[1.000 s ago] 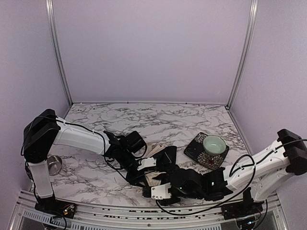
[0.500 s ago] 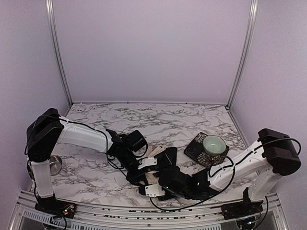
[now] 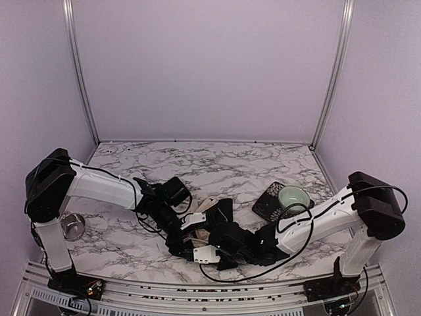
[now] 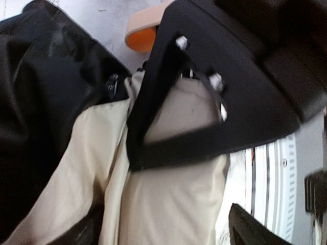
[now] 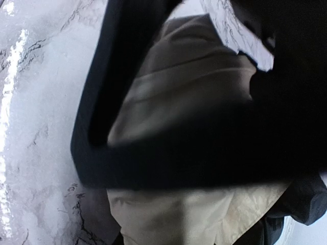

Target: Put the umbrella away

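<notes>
Umbrella (image 3: 205, 212) lies collapsed but loose on the table (image 3: 230, 164), centre-front, close to the near rail. The cream fabric is bunched, with black lining (image 4: 46, 92) spilling out on one side. The handle (image 4: 140, 31) shows at the top of the left wrist view, lying on the marble.

Both grippers are down on the bundle, almost on top of each other: left gripper (image 3: 187, 229) from the left, right gripper (image 3: 209, 238) from the right. Each wrist cam is mostly filled by a black finger frame sitting over fabric. Can't tell the opening of either jaw, or whether either has a real hold. Whether the fabric is clamped or only pressed under the frames is also unclear; the views are too tight to say.

Risks from here:
- Finger-to-finger contact. The two tools share the same spot, so any closing or sliding move could jam them.
- Pinching a single fold of fabric. The canopy would then pull out or slip instead of the umbrella moving as one piece.
- Dragging toward the rail could take the bundle off the near edge.
- The right forearm and its cable run just beside the bowl (image 3: 294, 196). A sweep could knock it.
</notes>
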Controlling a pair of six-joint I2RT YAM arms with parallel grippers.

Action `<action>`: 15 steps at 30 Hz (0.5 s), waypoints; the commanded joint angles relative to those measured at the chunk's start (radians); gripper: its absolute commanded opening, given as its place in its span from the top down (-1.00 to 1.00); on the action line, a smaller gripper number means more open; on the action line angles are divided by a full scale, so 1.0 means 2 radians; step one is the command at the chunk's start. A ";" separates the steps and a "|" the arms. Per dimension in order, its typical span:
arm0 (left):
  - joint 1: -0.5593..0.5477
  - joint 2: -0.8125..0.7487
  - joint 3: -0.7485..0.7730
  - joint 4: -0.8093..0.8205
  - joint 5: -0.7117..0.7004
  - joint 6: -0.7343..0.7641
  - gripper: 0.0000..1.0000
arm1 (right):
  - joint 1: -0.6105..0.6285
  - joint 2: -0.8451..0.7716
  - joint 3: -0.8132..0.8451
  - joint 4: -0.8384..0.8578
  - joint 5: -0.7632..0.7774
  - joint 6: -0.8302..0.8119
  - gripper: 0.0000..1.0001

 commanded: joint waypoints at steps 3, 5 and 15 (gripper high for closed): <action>0.017 -0.145 -0.150 0.245 -0.024 -0.068 -0.98 | -0.020 0.015 0.012 -0.106 -0.096 0.068 0.84; 0.016 -0.211 -0.217 0.338 -0.068 -0.074 -0.97 | -0.027 0.014 0.014 -0.118 -0.124 0.081 0.86; -0.061 -0.402 -0.410 0.482 -0.197 0.063 -0.60 | -0.094 0.062 0.080 -0.234 -0.353 0.119 0.88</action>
